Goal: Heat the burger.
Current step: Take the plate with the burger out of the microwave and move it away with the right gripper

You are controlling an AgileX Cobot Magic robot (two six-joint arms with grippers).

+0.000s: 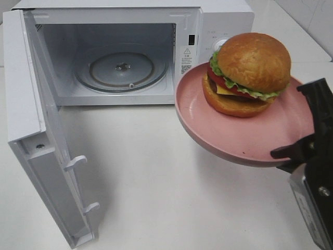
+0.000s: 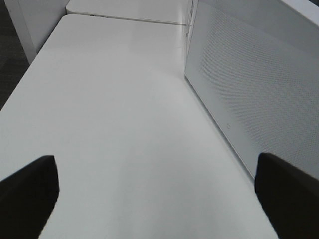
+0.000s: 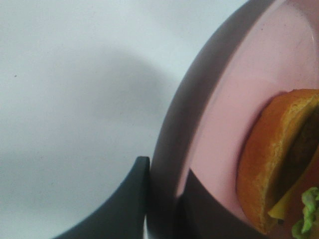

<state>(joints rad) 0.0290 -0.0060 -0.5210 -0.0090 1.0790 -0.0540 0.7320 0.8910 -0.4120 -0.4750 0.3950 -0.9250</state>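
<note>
The burger point(image 1: 248, 73) rides on the pink plate point(image 1: 250, 138), sitting toward the plate's far side, and the plate is up in the air, clear of the table point(image 1: 166, 192), off toward the table's right edge. The right pincer point(image 1: 296, 152) has the plate's near rim nipped between narrow jaws, one finger above and one below, so the load hangs level and the bun stays put. Ahead, at the table's back edge, the microwave point(image 1: 218, 23) stands with its door point(image 1: 36, 130) swung wide to the left and the glass turntable point(image 1: 122, 67) bare, ready to take the plate. The left pincer point(image 2: 159, 199) idles spread wide over bare table by the door, holding nothing, out of the plate's path
</note>
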